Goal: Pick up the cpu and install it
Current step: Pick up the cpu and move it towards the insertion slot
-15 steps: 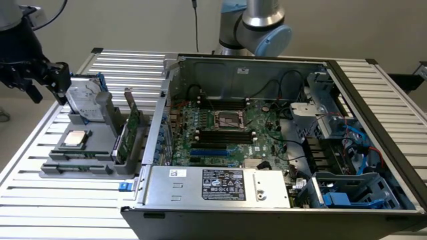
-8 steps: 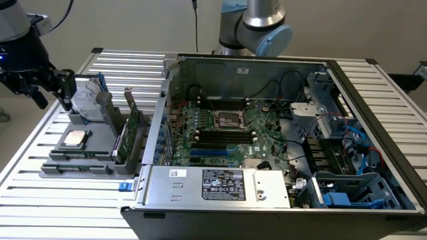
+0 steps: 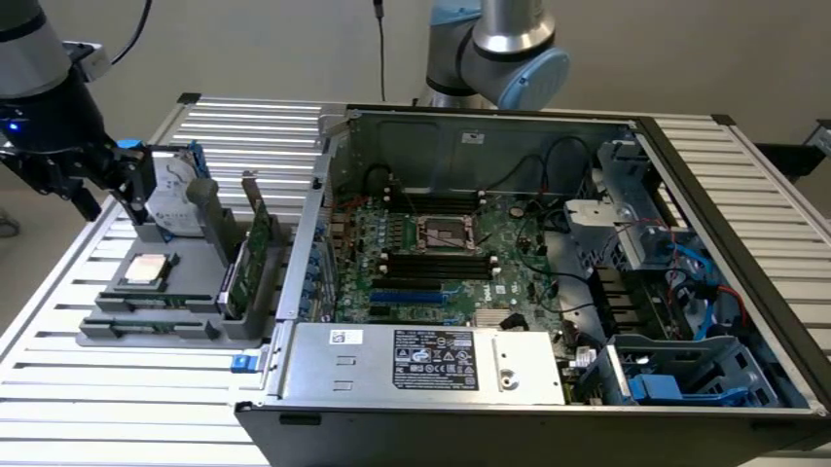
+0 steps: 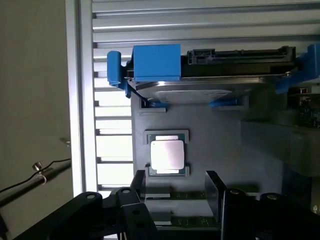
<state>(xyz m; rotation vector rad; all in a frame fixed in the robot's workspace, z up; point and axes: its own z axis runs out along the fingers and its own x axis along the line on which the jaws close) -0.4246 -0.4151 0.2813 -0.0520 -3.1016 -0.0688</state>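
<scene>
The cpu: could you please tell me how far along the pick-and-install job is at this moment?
Done: nothing that shows; the cpu lies on the grey tray, outside the case. In hand: the gripper hangs over the cpu with its fingers open and empty, touching nothing. Left: the whole pick and the install; the motherboard socket in the case looks unfilled.

Ext. cam: we look from high up & some way off, angled down over the slatted table [image 3: 760,185], w/ the open PC case [image 3: 468,136] mid-frame and the grey parts holder [image 3: 182,255] at the exterior view's left. Wrist cam: we look straight down, close in, past the gripper [image 4: 176,186]. Both views share the holder, w/ cpu [image 4: 167,155] & hard drive [image 4: 200,92].
</scene>
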